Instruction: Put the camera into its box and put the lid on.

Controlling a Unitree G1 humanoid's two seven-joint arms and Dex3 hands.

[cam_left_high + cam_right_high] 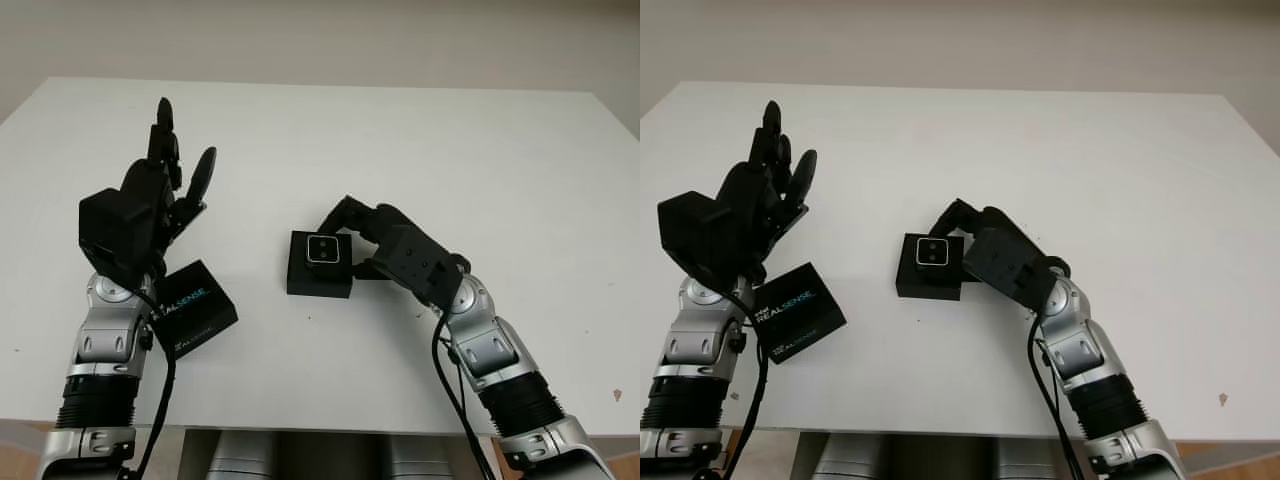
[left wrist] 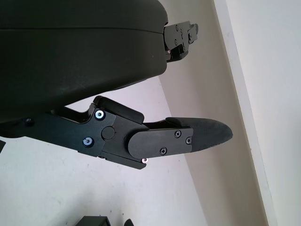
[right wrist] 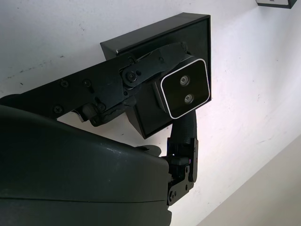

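— Where is the camera (image 1: 324, 250) right now?

— Near the middle of the head view, a little below centre, just over the open black box (image 1: 318, 279) on the white table (image 1: 420, 150). Its two lenses face up.

— Is anything holding it?

— Yes, the right hand (image 1: 372, 238), which reaches in from the lower right. Its fingers (image 3: 155, 66) are pinched on the camera's sides (the wrist view shows one finger above it and one below), so it is gripping the camera over the box.

— And the lid?

— The lid (image 1: 193, 309) lies flat at the lower left of the frame, well apart from the box, printed side up, just beside the left forearm.

— What about the left hand?

— The left hand (image 1: 165, 185) is raised at the left of the frame above the lid, open and holding nothing.
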